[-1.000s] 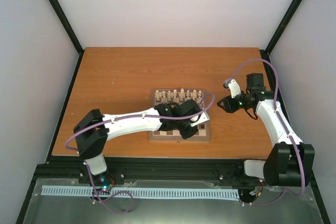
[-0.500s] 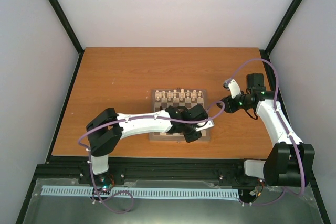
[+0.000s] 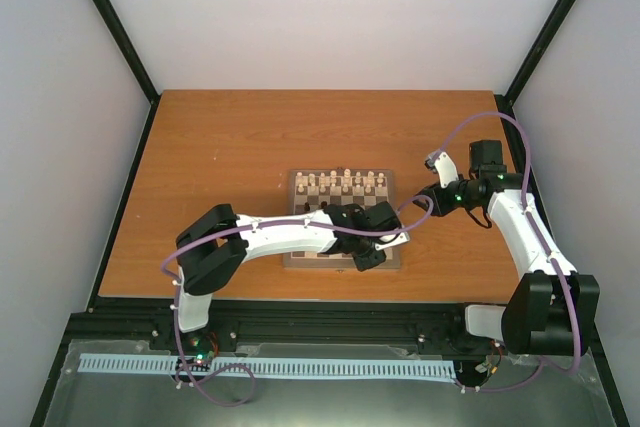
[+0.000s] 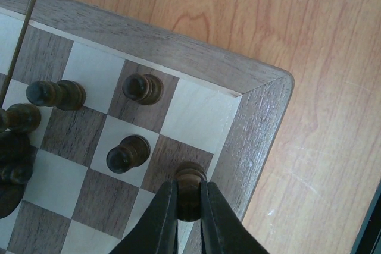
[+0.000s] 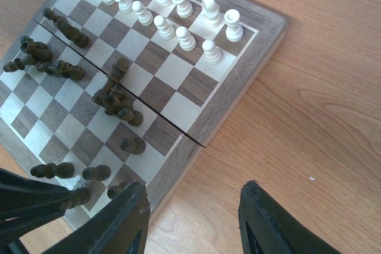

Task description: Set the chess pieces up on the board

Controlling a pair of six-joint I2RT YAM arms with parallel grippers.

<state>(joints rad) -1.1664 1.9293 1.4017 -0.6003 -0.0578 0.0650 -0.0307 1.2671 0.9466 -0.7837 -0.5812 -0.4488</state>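
A square wooden board (image 5: 238, 75), checkered in dark brown and cream with a light brown grained border, lies flat on an orange-brown wooden table (image 3: 220, 157). It sits near the table's middle, just ahead of the two arms. A thin seam runs across the board's middle (it looks like the folding kind).

The cream pieces (image 5: 178, 34) stand upright in two neat rows along the far side. They are small, smooth turned wood with round heads. The dark pieces (image 5: 116, 96) are glossy brown and less orderly: several lie tumbled in a heap around the centre squares, others lie on their sides toward the left edge, and a few stand upright close to the near right corner.

The left gripper (image 4: 188, 190) reaches over that corner, its black fingers narrowed tightly around one dark piece (image 4: 190, 175). The piece is above a dark square beside the border, one square from the corner; whether its base touches the board cannot be told. The right gripper (image 5: 195, 185) hangs partly open and empty over the table, just beside the board's right edge.
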